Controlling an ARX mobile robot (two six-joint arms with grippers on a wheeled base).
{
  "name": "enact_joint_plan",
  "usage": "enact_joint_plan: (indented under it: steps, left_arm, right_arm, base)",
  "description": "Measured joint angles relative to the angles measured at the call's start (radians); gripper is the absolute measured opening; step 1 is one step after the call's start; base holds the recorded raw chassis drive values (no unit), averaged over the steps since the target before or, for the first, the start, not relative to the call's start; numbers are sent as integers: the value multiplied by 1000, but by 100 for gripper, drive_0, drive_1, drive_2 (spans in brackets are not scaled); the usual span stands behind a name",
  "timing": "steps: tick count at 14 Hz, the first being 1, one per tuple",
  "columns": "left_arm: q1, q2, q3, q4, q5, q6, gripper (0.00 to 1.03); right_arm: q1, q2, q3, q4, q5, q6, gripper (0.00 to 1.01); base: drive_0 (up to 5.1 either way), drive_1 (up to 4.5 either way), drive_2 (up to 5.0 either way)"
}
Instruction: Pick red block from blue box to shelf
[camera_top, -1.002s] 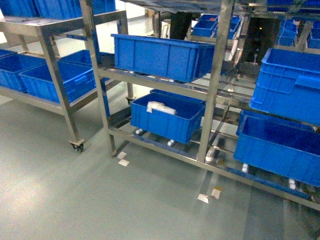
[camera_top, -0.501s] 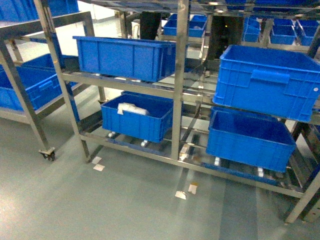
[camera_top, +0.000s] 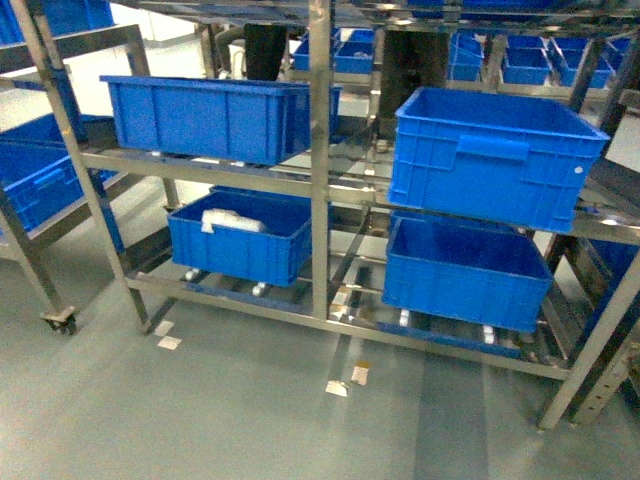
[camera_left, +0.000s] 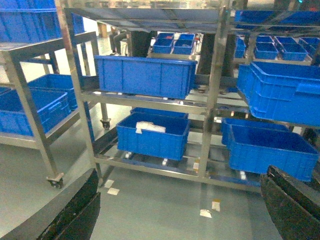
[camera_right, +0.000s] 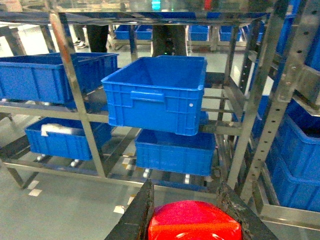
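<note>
The red block (camera_right: 194, 220) sits at the bottom centre of the right wrist view, clamped between the two dark fingers of the right hand (camera_right: 187, 212). One finger (camera_right: 137, 212) presses its left side and the other its right. Only the block's rounded top and upper face show; the rest is cut off by the lower edge of the frame.

The left hand (camera_left: 180, 210) shows in the left wrist view as two dark fingers, one (camera_left: 75, 212) in the lower left corner and one in the lower right corner. They stand wide apart with nothing held between them.

Neither hand shows in the head view. That view is filled by the shelf (camera_top: 320, 160), a steel rack with perforated uprights and several tiers, standing on a grey floor. On its middle tier, a dark blue crate (camera_top: 210, 115) sits in the upper left of the frame and another crate (camera_top: 490, 155) sits tilted in the upper right. Below them on the low tier are two more crates: the left one (camera_top: 240, 240) holds a white bundle (camera_top: 230, 220), and the right one (camera_top: 465, 275) is in the lower right of the rack. Small paper scraps (camera_top: 345, 380) lie on the floor in front of the shelf. A second rack with a caster wheel (camera_top: 60, 322) stands at the left edge. Blue boxes can be seen in every view.
</note>
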Motion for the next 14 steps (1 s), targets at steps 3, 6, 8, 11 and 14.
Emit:
enact_joint_plan:
  steps: [3, 6, 8, 11, 14]
  left_arm:
    - [0, 0, 0, 0, 0, 0, 98]
    - [0, 0, 0, 0, 0, 0, 98]
    - [0, 0, 0, 0, 0, 0, 98]
    - [0, 0, 0, 0, 0, 0, 98]
    - [0, 0, 0, 1, 0, 0, 98]
  right_arm:
    - [0, 0, 0, 0, 0, 0, 28]
    - [0, 0, 0, 0, 0, 0, 28]
    - [0, 0, 0, 0, 0, 0, 28]
    - [-1, 0, 0, 0, 1, 0, 28]
    - [0, 0, 0, 2, 3, 0, 28]
  base:
    - [-159, -159, -159]
    - [-148, -148, -148]
    - [-150, -150, -150]
    - [-144, -144, -144]
    - [0, 0, 0]
